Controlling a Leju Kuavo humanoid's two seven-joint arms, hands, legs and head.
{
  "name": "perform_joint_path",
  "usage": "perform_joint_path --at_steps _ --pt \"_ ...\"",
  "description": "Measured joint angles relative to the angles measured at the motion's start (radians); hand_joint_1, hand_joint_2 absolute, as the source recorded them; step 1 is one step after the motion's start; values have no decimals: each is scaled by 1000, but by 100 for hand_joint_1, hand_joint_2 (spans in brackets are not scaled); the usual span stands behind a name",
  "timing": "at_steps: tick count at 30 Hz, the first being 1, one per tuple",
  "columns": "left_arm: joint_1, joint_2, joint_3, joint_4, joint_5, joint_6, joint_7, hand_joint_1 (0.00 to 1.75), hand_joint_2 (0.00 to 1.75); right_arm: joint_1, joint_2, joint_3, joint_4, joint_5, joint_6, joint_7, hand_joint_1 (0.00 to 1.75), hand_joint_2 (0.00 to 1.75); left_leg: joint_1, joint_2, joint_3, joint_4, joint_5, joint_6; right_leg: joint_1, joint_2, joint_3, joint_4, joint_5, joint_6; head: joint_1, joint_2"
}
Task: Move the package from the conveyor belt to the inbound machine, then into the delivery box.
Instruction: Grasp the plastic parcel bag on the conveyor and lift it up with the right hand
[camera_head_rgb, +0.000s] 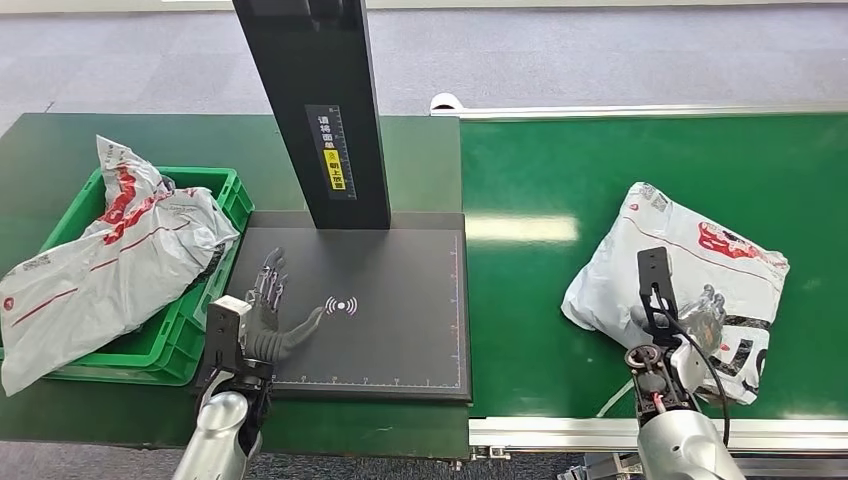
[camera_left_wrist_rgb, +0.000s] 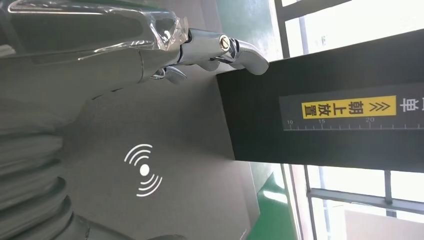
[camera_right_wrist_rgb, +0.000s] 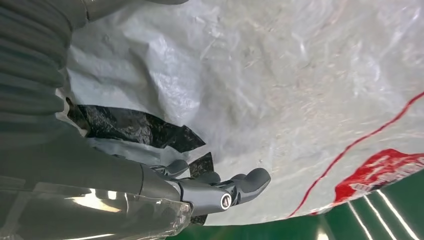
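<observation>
Grey carpet floor beyond; green work table (camera_head_rgb: 60, 150) at left, green conveyor belt (camera_head_rgb: 600, 170) at right with a silver rail along its near edge. Package (camera_head_rgb: 700, 270): white poly mailer, red print, crumpled, lying on the belt toward its near side. Right hand (camera_head_rgb: 700, 315): set on the package's near part, fingers (camera_right_wrist_rgb: 250, 181) curved against the film; they do not grip it. Inbound machine (camera_head_rgb: 390, 330): black flat platform with a white signal mark, black upright column (camera_head_rgb: 315, 100) bearing a yellow label and a ruler scale, standing on the table beside the belt. Left hand (camera_head_rgb: 268, 315): over the platform's left part, fingers spread apart, holding nothing. Delivery box (camera_head_rgb: 165, 345): green plastic crate on the table, just left of the platform. Second mailer (camera_head_rgb: 100, 260): white with red print, lying in the crate and overhanging its near rim.
</observation>
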Motion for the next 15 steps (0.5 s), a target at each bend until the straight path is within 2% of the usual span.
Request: perform_joint_path --at_steps 10,11,12,14,15 --pt "2 -2 6 -4 -7 -4 5 0 175 1 -13 -21 23 30 49 66 0 175 0 -1 0 0 0 0 0 0 0 0 0 0 0 0" --pt "1 -3 8 -4 -11 -9 9 0 175 2 -17 -26 29 47 79 87 11 175 0 -1 0 0 0 0 0 0 0 0 0 0 0 0" --pt "0 -4 9 -4 -14 -13 13 0 175 2 -20 -31 35 65 113 108 47 175 0 -1 0 0 0 0 0 0 0 0 0 0 0 0" --pt "-3 -7 11 -4 -19 -20 19 0 175 1 -23 -35 44 96 172 126 134 175 0 -1 1 0 0 0 0 0 1 0 0 0 0 0" --pt "-6 -8 11 -4 -20 -21 20 0 175 0 -23 -35 45 103 187 127 166 175 0 -1 1 0 0 0 0 0 1 0 0 0 0 0"
